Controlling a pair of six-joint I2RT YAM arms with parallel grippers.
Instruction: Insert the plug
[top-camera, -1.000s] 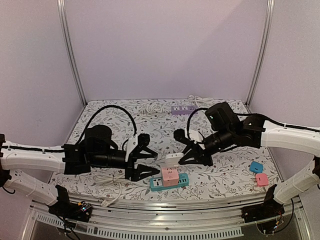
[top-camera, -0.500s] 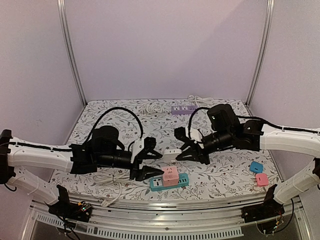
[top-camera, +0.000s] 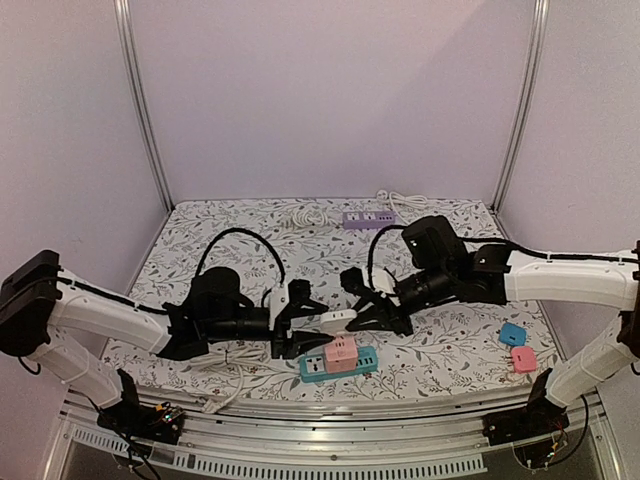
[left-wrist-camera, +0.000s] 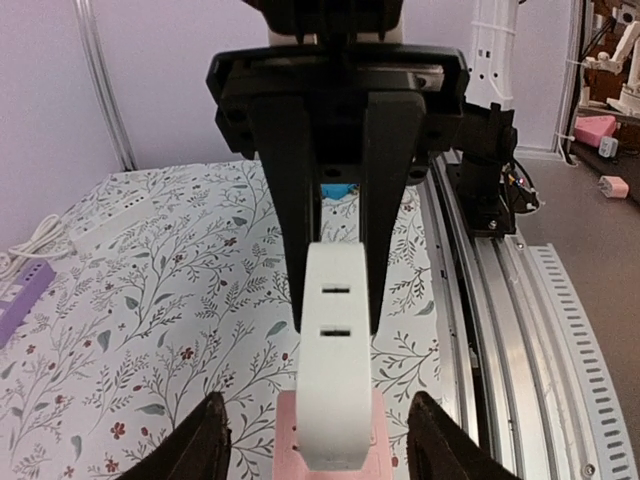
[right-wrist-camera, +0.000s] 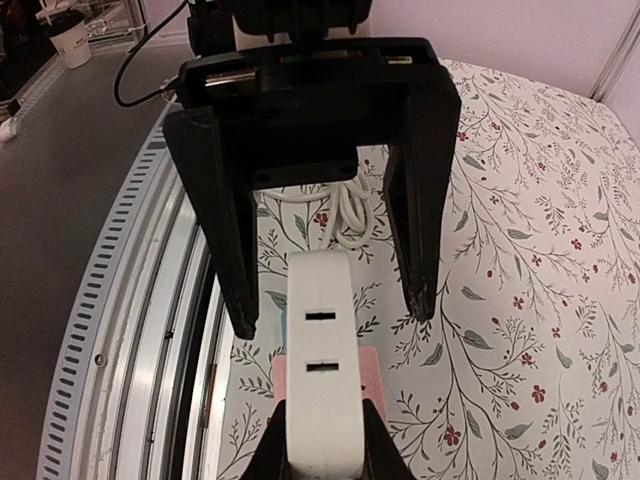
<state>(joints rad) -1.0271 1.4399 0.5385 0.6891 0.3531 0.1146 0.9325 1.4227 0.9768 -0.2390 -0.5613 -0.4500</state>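
Note:
My right gripper (top-camera: 368, 312) is shut on a white oblong plug (top-camera: 337, 320) with two slots in its face, holding it level above the table. In the right wrist view the plug (right-wrist-camera: 322, 370) juts out from between my right gripper's (right-wrist-camera: 322, 455) fingers. My left gripper (top-camera: 303, 322) faces it, open, one finger on each side of the plug's free end without touching. The left wrist view shows the plug (left-wrist-camera: 335, 370) between the wide-apart fingertips of my left gripper (left-wrist-camera: 322, 435). Below lie a pink adapter (top-camera: 340, 349) and the teal power strip (top-camera: 362, 362) that carries it.
A purple power strip (top-camera: 367, 217) and a coiled white cable (top-camera: 305, 213) lie at the back. A blue adapter (top-camera: 513, 333) and a pink one (top-camera: 523, 358) sit at the right. White cable (top-camera: 215, 356) runs under the left arm. The metal rail (top-camera: 330, 420) borders the front.
The right gripper carried the plug leftward and the left gripper moved right to meet it, so its fingers now flank the plug's end. The left jaws have narrowed a little.

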